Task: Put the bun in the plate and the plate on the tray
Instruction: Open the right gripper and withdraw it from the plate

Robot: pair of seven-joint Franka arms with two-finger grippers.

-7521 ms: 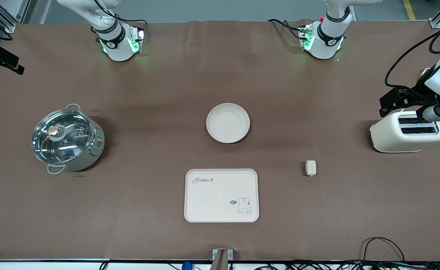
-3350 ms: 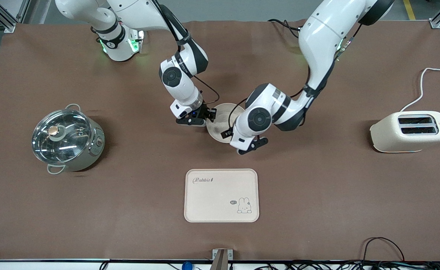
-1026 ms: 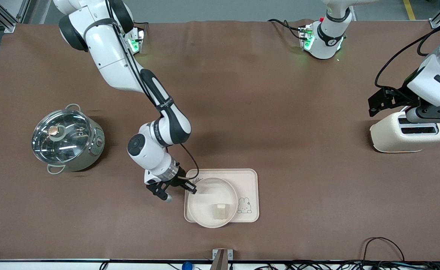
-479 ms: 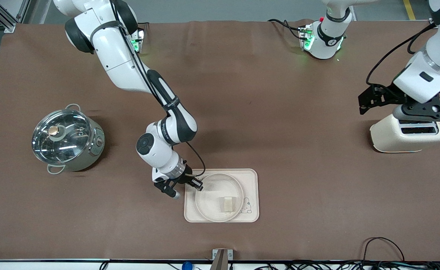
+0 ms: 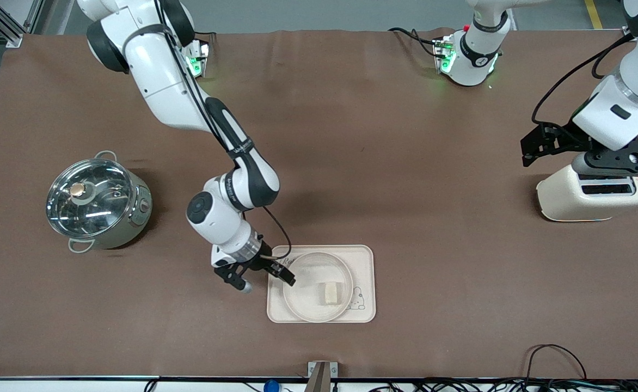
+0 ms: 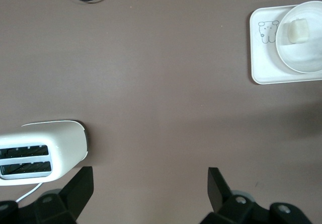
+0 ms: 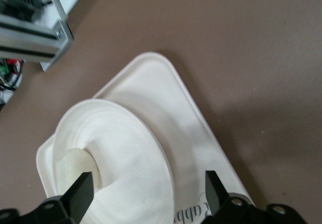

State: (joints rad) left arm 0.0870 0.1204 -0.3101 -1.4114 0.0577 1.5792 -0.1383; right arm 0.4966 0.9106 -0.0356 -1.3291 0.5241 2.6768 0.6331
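The tray lies near the front camera's edge of the table. The plate rests on it, and the bun lies in the plate. My right gripper is open beside the plate's rim, at the tray end toward the right arm, holding nothing. Its wrist view shows the plate, the bun and the tray under the open right gripper. My left gripper is open and empty over the toaster. Its wrist view shows the open left gripper, with the tray, plate and bun farther off.
A cream toaster stands at the left arm's end of the table and shows in the left wrist view. A steel pot with a glass lid stands at the right arm's end. Cables lie along the table's front edge.
The plate with the bun slid fully onto the tray. My right gripper has drawn back a little from the plate, toward the right arm's end. The left arm hovers over the toaster.
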